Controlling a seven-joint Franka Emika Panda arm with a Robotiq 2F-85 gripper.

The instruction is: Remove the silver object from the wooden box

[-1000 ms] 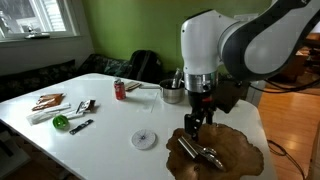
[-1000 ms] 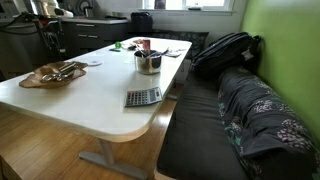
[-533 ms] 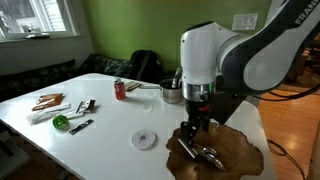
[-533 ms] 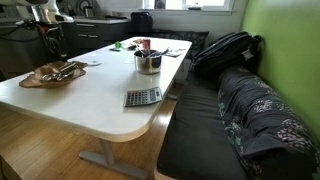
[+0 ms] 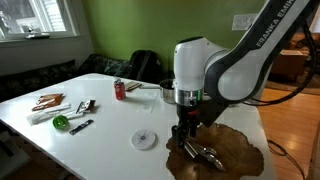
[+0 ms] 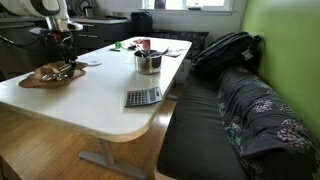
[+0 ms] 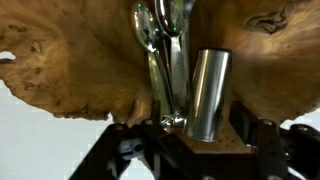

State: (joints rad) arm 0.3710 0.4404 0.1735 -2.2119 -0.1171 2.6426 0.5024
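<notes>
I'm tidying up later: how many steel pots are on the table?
1. The pot stands toward the back of the table, near the red can. The arm covers part of the table in that exterior view, so another could be hidden.

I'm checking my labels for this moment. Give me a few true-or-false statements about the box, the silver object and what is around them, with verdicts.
1. The silver object lies in the box. True.
2. The gripper hangs over the box. True.
3. The pot stands in the box. False: it stands on the table, apart from the box.
4. The calculator lies in the box. False: it lies on the table, near its edge.
</notes>
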